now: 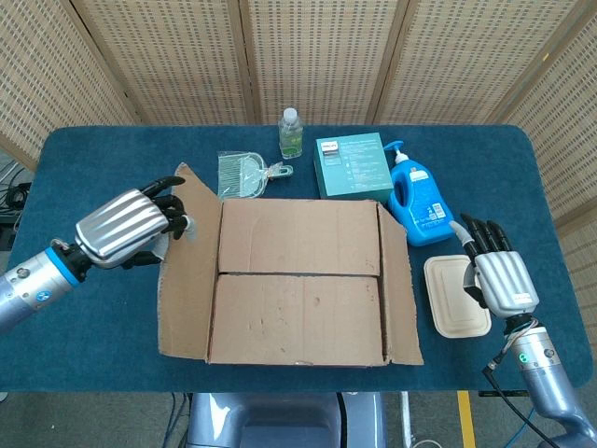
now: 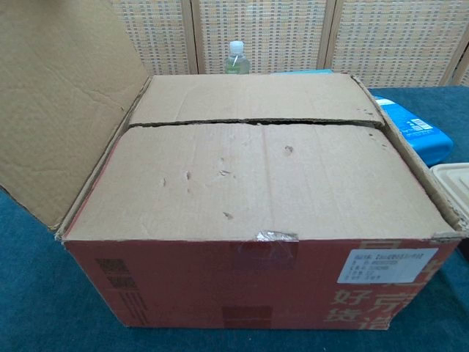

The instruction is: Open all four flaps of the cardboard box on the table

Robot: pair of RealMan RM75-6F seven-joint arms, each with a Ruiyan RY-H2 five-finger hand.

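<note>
- From the head view, the box (image 1: 298, 280) sits in the middle of the bench (image 1: 93, 168), near the front edge.
- Its left flap (image 1: 187, 271) is folded outward, brown inner face up, sloping away from the box top.
- The two long flaps (image 1: 298, 238) lie flat and closed, meeting along a seam across the middle of the box.
- The right flap (image 1: 399, 280) lies down along the right edge of the top.
- The left hand (image 1: 126, 227) is at the far corner of the left flap; its fingers (image 1: 173, 201) are curled around that edge, holding it.
- The right hand (image 1: 499, 275) hovers beside the box at the right, over a pale food tray (image 1: 452, 308); its fingers (image 1: 480, 233) are straight, slightly apart, holding nothing.
- Behind the box stand a bottle (image 1: 291, 133), a teal carton (image 1: 353, 166), a blue pump jug (image 1: 415, 198) and a small brush (image 1: 244, 171).
- From the chest view, the box (image 2: 249, 293) fills the frame, red printed side facing front, with a white label (image 2: 385, 265) at the lower right.
- The left flap (image 2: 58, 103) stands up and leans outward, past upright.
- The two long flaps (image 2: 256, 176) are closed, with torn tape (image 2: 275, 236) at the front edge.
- Neither hand shows here.
</note>
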